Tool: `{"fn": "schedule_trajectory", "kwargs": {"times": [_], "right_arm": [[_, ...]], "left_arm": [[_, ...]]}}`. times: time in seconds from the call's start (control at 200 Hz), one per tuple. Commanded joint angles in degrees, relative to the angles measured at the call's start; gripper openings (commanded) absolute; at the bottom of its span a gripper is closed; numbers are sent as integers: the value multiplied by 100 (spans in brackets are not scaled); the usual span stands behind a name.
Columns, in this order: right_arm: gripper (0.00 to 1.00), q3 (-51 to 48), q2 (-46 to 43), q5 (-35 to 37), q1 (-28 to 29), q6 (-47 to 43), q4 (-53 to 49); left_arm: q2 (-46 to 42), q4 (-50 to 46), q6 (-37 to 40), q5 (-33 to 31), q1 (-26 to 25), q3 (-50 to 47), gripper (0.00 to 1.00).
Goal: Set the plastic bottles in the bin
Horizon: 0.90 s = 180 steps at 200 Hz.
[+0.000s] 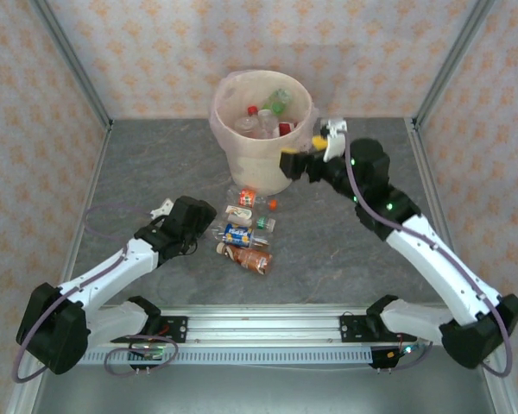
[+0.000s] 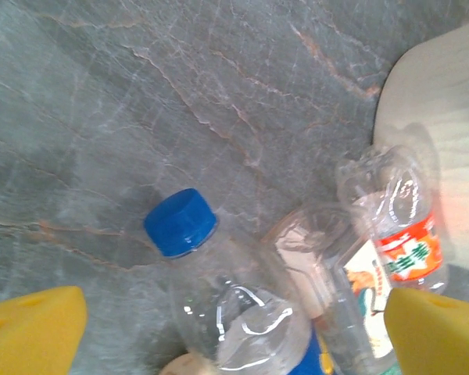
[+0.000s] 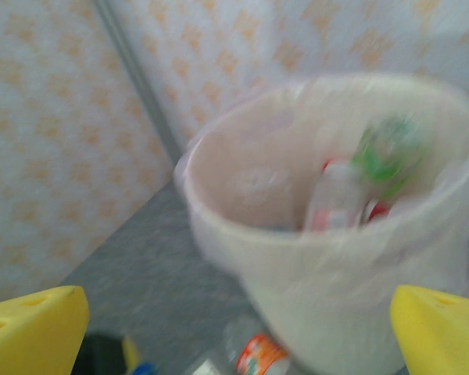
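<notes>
The bin (image 1: pixel 261 138), a cream bucket with a pinkish liner, stands at the back and holds several plastic bottles (image 1: pixel 266 116). More bottles (image 1: pixel 246 233) lie in a cluster on the table in front of it. My left gripper (image 1: pixel 211 228) is at the cluster's left edge and stands open. Its yellow fingers (image 2: pixel 31 332) straddle a clear blue-capped bottle (image 2: pixel 219 297) without touching it. An orange-labelled bottle (image 2: pixel 402 234) lies beside it. My right gripper (image 1: pixel 302 157) hovers open by the bin's right side with nothing between its fingers (image 3: pixel 442 328). In the blurred right wrist view the bin (image 3: pixel 336 289) lies ahead.
The table is grey marble (image 1: pixel 155 172), walled by patterned panels and metal posts (image 1: pixel 73 60). A small orange cap (image 1: pixel 272 204) lies near the bin's foot. The bin's base (image 2: pixel 445 109) sits just beyond the bottle cluster. Open floor lies left and right of the bin.
</notes>
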Motion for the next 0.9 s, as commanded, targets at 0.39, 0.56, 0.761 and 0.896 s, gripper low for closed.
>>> {"fn": "schedule_trajectory", "kwargs": {"times": [0.39, 0.56, 0.761, 0.896], "right_arm": [[99, -1828, -452, -144, 870, 16, -41], [99, -2000, -207, -205, 1131, -347, -108], [99, -2230, -146, -18, 1310, -529, -47], [99, -2512, -182, -22, 1345, -576, 229]], "left_arm": [[1139, 1403, -1324, 270, 411, -288, 78], [1680, 2076, -1493, 350, 495, -371, 68], [2260, 2814, -1571, 622, 492, -379, 49], [2238, 2830, -1459, 545, 492, -373, 39]]}}
